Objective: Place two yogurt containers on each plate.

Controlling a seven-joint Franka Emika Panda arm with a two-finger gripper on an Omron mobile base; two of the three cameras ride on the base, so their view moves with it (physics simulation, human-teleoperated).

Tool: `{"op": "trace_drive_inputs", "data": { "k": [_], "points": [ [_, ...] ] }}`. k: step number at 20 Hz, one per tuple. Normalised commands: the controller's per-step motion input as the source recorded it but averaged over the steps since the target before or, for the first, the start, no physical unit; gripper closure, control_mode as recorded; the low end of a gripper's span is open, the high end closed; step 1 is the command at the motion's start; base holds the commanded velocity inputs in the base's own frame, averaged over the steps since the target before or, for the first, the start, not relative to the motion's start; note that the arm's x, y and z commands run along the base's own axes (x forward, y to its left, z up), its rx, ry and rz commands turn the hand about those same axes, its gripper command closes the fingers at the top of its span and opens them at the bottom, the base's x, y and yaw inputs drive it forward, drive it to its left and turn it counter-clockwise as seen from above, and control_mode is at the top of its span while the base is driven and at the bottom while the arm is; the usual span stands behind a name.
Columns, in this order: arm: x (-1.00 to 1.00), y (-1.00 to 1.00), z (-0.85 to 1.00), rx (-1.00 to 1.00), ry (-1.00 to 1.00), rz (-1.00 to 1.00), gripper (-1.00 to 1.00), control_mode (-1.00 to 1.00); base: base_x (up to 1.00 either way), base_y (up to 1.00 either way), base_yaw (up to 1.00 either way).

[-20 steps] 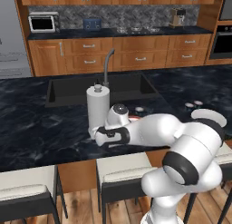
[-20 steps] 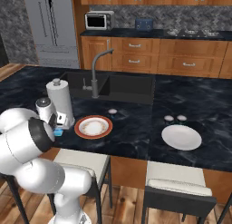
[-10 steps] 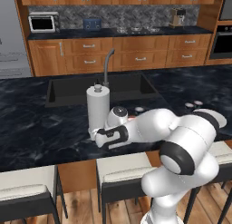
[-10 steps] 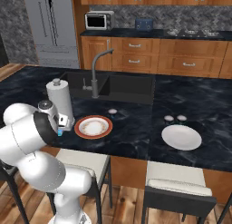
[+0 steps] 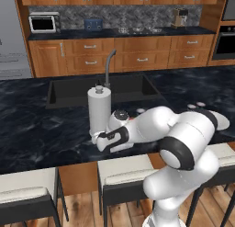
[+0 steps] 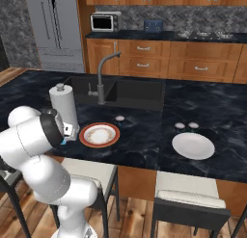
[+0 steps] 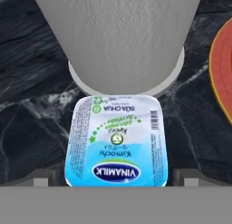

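Where paper-towel roll [image 7: 118, 37] crowds, blue yogurt cup [image 7: 118, 141] sits apparently between claw [image 7: 117, 177] tips.

A home kitchen: wooden cabinets [image 5: 137, 60] line the back wall, with a microwave [image 5: 42, 23], a wall oven [image 5: 228, 35], what looks like a toaster [image 5: 93, 24], a steel refrigerator [image 6: 55, 27], and a dark marble island counter [image 6: 144, 136] holding a sink [image 5: 101, 90] and faucet [image 5: 109, 65].

Light blue yogurt cup [image 7: 117, 141]; orange-red-rimmed plate [image 6: 99, 135].

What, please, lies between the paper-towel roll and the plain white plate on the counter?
In the right base view, the orange-rimmed plate sits between the paper-towel roll and the plain white plate.
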Motion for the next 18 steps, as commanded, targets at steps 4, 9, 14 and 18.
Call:
{"op": "trace_drive_inputs", "data": {
  "k": [4,9,14,18],
  "points": [
    [0.18,0.05,0.0,0.0,0.0,0.0,-1.0,-1.0,0.0,0.0,0.0],
    [0.04,0.01,-0.04,0.0,0.0,0.0,-1.0,-1.0,0.0,0.0,0.0],
    [0.03,0.0,-0.14,0.0,0.0,0.0,-1.0,-1.0,0.0,0.0,0.0],
    [0.05,0.0,-0.05,0.0,0.0,0.0,-1.0,-1.0,0.0,0.0,0.0]
  ]
}}
